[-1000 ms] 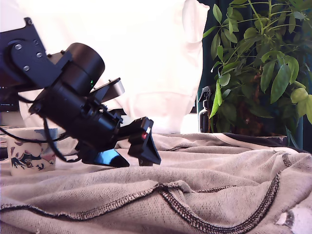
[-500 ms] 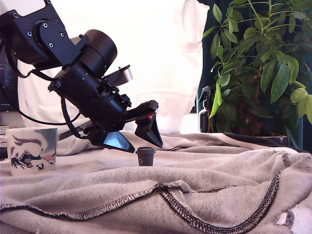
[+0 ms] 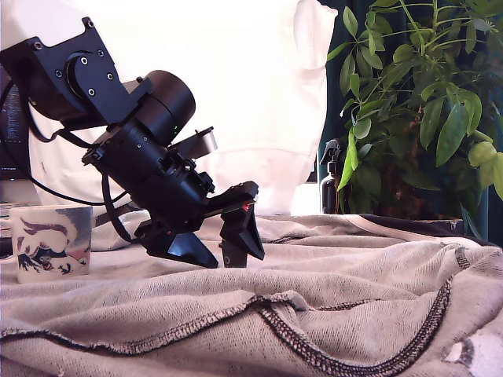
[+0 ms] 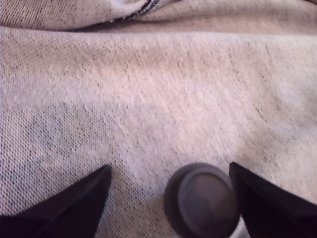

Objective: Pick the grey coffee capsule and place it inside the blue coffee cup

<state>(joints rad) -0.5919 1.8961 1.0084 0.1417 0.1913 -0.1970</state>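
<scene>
i see rumpled grey cloth (image 3: 330, 314) with a dark stitched seam nearest the exterior camera. past that fold my gripper (image 3: 216, 253) hangs low over the cloth, fingers spread apart and holding nothing. the capsule (image 3: 229, 256) stands upright on the cloth between the fingertips; in the wrist view the capsule (image 4: 202, 201) sits close against one finger (image 4: 270, 206), and i can't tell if they touch, while the other finger (image 4: 69, 208) is well apart from it. the cup (image 3: 49, 243) stands upright at the exterior view's left, well apart from the capsule. farther back, on the exterior view's right, a dark spray bottle (image 3: 332, 184) stands beside a leafy plant (image 3: 424, 102), with white fabric (image 3: 251, 86) hanging behind.
</scene>
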